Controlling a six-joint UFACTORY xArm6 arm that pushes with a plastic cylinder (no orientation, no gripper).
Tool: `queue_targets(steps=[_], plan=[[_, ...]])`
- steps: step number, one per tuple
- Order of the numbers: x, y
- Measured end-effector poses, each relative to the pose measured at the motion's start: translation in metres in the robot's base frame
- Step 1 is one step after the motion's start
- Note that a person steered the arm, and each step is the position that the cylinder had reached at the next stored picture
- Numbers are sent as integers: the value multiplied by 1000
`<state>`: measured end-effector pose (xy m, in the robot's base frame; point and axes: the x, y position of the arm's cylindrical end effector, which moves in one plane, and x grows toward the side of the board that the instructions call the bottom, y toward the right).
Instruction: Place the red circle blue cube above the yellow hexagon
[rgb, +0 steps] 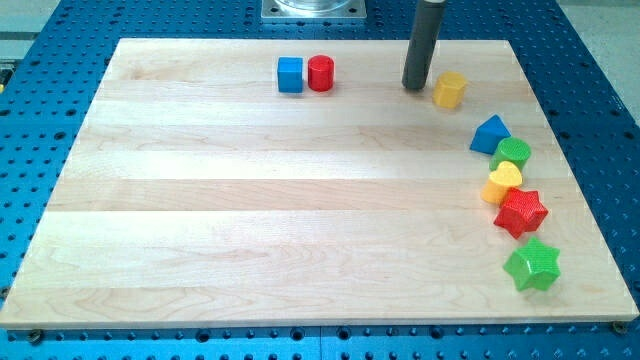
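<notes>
The blue cube (290, 75) and the red circle (320, 73) stand side by side, a small gap between them, near the top of the wooden board (250, 200), the cube on the left. The yellow hexagon (450, 89) sits farther right near the top. My tip (415, 87) rests on the board just left of the yellow hexagon, close to it, and well right of the red circle.
Down the board's right side run a blue triangle (489, 133), a green circle (513, 154), a yellow heart (503, 182), a red star (521, 212) and a green star (532, 265). A metal base (313, 9) sits beyond the top edge.
</notes>
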<state>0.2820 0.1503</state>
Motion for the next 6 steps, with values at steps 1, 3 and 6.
queue_targets(steps=[1, 3, 6], plan=[[23, 10], [59, 47], [58, -171]])
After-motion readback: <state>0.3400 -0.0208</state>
